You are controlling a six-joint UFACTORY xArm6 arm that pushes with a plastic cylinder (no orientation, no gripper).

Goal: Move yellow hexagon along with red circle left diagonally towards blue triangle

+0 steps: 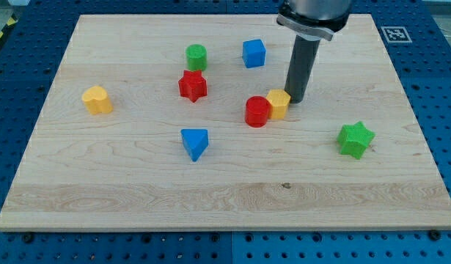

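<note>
The yellow hexagon [279, 103] sits right of the board's middle, touching the red circle [257, 111] on its lower left. My tip [295, 100] stands right against the hexagon's upper right side. The blue triangle [195, 143] lies further to the lower left, well apart from the red circle.
A red star [193, 86] and a green circle [196, 56] sit upper left of the pair. A blue cube [254, 53] is at the view's top middle. A yellow heart [97, 99] is at the left, a green star [356, 139] at the right. The wooden board [225, 198] rests on a blue pegboard table.
</note>
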